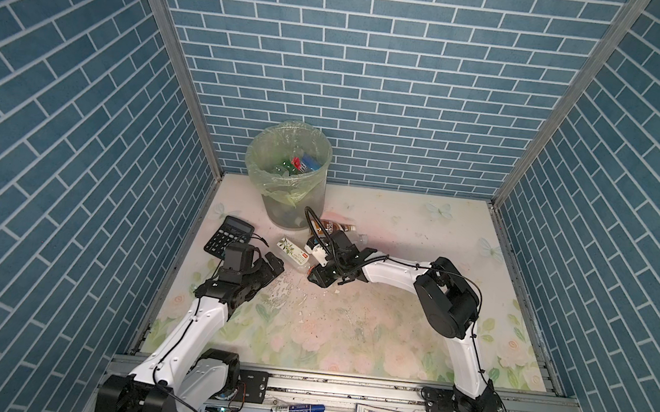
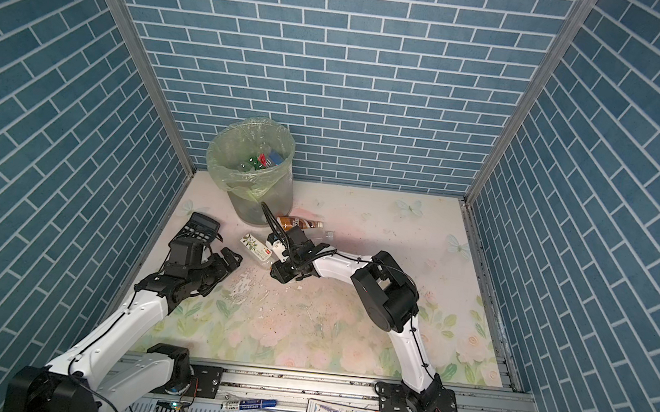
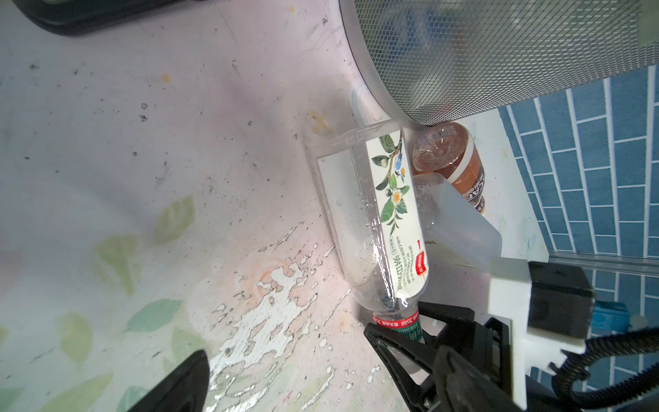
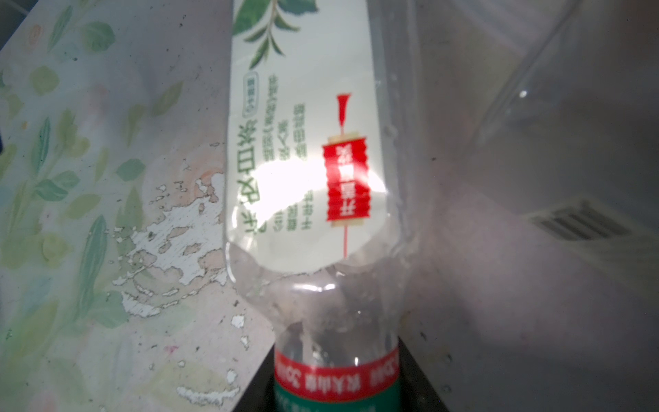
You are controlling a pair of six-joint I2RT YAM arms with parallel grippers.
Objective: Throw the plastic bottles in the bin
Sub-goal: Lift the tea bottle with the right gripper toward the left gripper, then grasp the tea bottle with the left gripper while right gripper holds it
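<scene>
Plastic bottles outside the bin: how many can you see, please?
3: white-labelled tea bottle at the right gripper, brown bottle beside the bin, clear bottle between them. More may be hidden.

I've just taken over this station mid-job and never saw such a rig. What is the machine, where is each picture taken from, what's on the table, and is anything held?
The machine is two white-and-black robot arms with pincer grippers, mounted at the near edge of a floral-printed table. Both top views look down on the whole scene; each wrist view comes from a camera on one arm. On the table: a tall translucent grey bin lined with a green bag, bottles inside it; a black calculator; a brown-wrapped bottle; a plain clear bottle; and a clear plastic bottle with a white leaf-printed label. The right gripper is closed on that last bottle's neck; the bottle lies on the table, not yet lifted. The left gripper is open and empty, near the calculator.
</scene>
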